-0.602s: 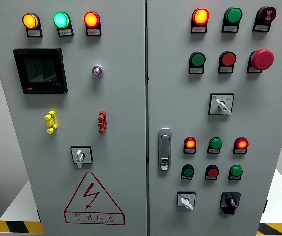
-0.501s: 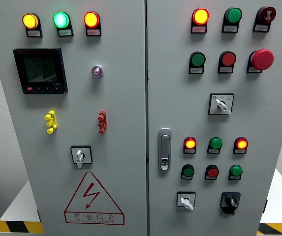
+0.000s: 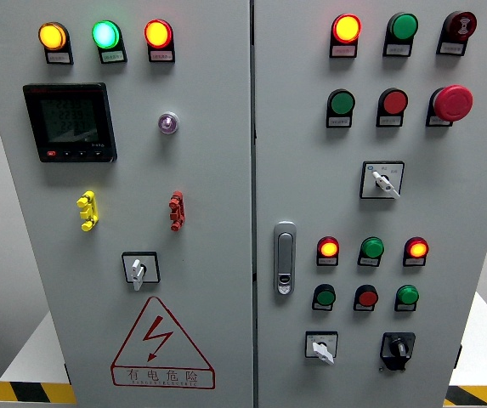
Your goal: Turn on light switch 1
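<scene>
Grey control cabinet (image 3: 209, 170) with lit indicator lamps (image 3: 105, 34), white rotary switch (image 3: 138, 269) on left door, no hand visible, its state cannot be told

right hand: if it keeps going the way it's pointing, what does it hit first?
Cannot say: neither hand is in the head view, so no heading shows. Only the cabinet door fills the frame ahead, with its rotary switches and indicator lights.

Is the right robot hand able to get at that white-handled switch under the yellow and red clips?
Probably, though neither robot hand is in view. The white-handled switch sits bare on the left door, with nothing covering it.
</scene>
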